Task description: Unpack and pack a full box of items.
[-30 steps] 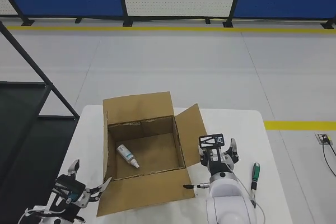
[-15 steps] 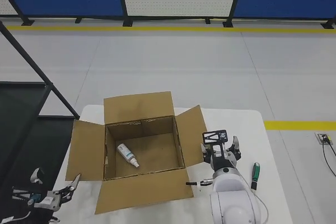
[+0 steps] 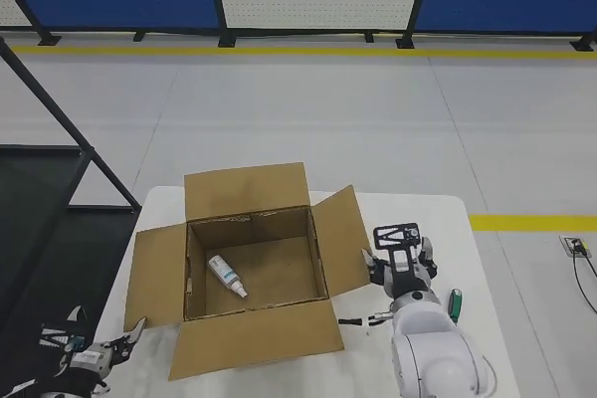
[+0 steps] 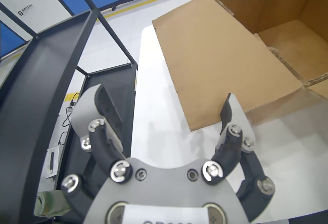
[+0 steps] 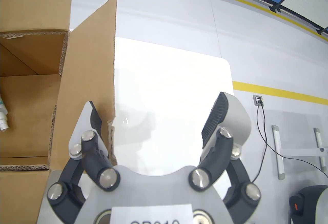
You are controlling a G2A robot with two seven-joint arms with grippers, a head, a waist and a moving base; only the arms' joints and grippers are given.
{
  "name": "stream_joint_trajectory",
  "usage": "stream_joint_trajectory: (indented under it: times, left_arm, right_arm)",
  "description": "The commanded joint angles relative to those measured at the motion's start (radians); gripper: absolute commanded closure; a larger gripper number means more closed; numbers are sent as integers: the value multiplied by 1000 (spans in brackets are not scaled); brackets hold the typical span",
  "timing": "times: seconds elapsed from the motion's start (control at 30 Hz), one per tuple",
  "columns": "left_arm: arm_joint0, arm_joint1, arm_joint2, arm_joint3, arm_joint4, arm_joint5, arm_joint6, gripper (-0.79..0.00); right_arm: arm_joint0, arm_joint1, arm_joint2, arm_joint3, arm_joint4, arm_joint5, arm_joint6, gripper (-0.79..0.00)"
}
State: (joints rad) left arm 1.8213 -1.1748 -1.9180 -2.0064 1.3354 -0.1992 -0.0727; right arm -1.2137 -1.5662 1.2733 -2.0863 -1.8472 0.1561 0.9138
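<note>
We've got the box (image 3: 271, 281) open on the table (image 3: 433, 214), one bottle (image 3: 227, 276) lying on its floor, left gripper (image 4: 164, 104) spread wide and empty near the left flap's corner, right gripper (image 5: 156, 107) likewise beside the right flap.

Floor (image 3: 378, 119): pale grey, yellow line (image 3: 279, 50) along far edge. Partition panels (image 3: 119, 12): blue and white, black feet. Black metal rack (image 3: 30, 184) adj. to white table (image 3: 418, 214), left side. Floor socket (image 3: 574, 246) w/ cable, right side
</note>
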Motion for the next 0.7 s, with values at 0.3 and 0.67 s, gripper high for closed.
stream_joint_trajectory:
  times: [0.3, 0.67]
  left_arm:
    - [-4, 1, -36, -4, -72, -74, 41, -785]
    - [11, -1, -61, -7, -131, -115, 109, -785]
  right_arm:
    - [-41, 10, 237, -97, 70, -3, 156, -785]
    - [-16, 15, 344, -66, 109, -4, 281, -785]
